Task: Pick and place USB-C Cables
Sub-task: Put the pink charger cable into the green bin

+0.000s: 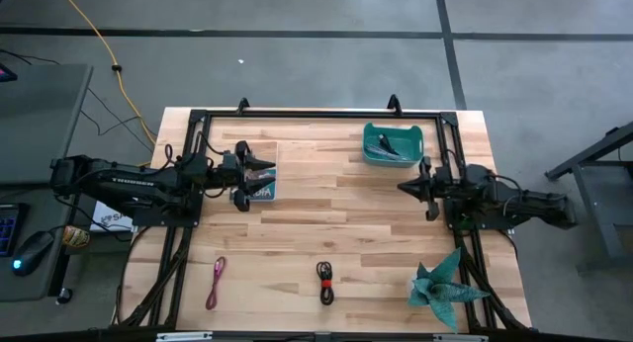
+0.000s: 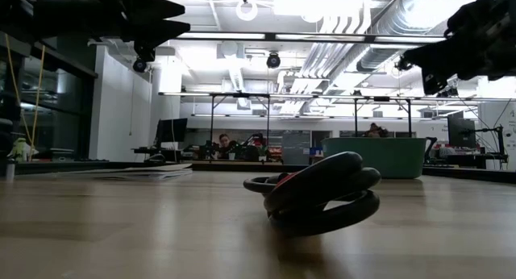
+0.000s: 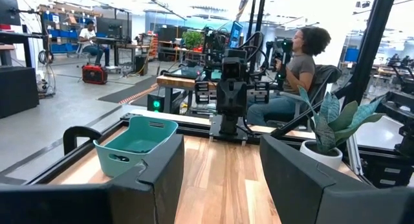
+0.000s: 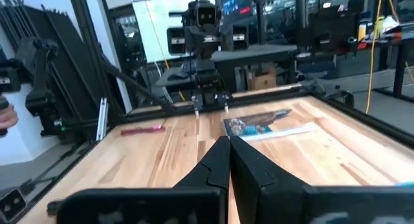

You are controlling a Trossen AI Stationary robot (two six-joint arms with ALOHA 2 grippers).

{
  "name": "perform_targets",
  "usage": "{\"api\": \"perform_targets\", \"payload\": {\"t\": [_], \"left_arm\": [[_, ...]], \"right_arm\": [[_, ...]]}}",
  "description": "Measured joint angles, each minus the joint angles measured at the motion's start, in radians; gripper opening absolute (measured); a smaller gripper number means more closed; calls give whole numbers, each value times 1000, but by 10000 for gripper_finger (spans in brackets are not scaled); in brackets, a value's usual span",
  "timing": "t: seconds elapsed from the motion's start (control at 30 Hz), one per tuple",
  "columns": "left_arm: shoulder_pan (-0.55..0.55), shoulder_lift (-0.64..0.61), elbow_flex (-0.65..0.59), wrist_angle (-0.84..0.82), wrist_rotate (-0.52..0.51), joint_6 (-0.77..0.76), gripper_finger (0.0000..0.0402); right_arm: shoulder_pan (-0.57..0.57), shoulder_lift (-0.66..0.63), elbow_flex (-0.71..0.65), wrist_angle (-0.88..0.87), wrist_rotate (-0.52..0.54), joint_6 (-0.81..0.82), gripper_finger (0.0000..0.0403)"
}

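**Both arms raised, two cables waiting on the worktop**

We see the wooden worktop (image 1: 336, 233) inside a dark frame, in a large open workshop with a grey floor, ceiling lights and ducts; people sit at benches far off. A yellow cord (image 1: 104, 45) trails over the floor at far left.

Both arms hover above the surface, facing each other. The left claw (image 1: 265, 179) hangs over a flat printed card (image 1: 265, 189), its fingers (image 3: 155, 179) apart and holding nothing. The right claw (image 1: 406, 187) sits just near of the teal bin (image 1: 393, 144), its fingers (image 4: 217, 166) pressed together, also holding nothing.

A potted plant (image 1: 445, 288) stands at near right.

Of the USB-C cables, we find the magenta-pink cable (image 1: 216, 281) at near left and the red-and-black cable (image 1: 324, 281) at near centre, well apart. The bin holds something dark and thin that we cannot make out.

We judge the task between picks. Next, one claw must descend over a cable, spread, and close across its coil before carrying it, presumably, to the bin.
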Motion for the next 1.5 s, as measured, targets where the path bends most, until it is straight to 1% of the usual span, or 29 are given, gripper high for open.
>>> {"api": "perform_targets", "payload": {"t": [0.13, 0.43, 1.3, 1.43, 1.5], "left_arm": [[0, 0, 0, 0, 0, -1, 182], [0, 0, 0, -1, 0, 0, 182], [0, 0, 0, -7, 0, 0, 182], [-1, 0, 6, 41, 0, -44, 182], [-8, 0, 35, 55, -1, -54, 182]], "right_arm": [[30, 16, 0, 7, 15, -7, 0], [139, 14, 0, -21, 170, -36, 0], [144, 14, -1, -21, 170, -35, 0], [144, 14, -1, -21, 170, -29, 0], [143, 14, -1, -21, 170, -29, 0]]}}
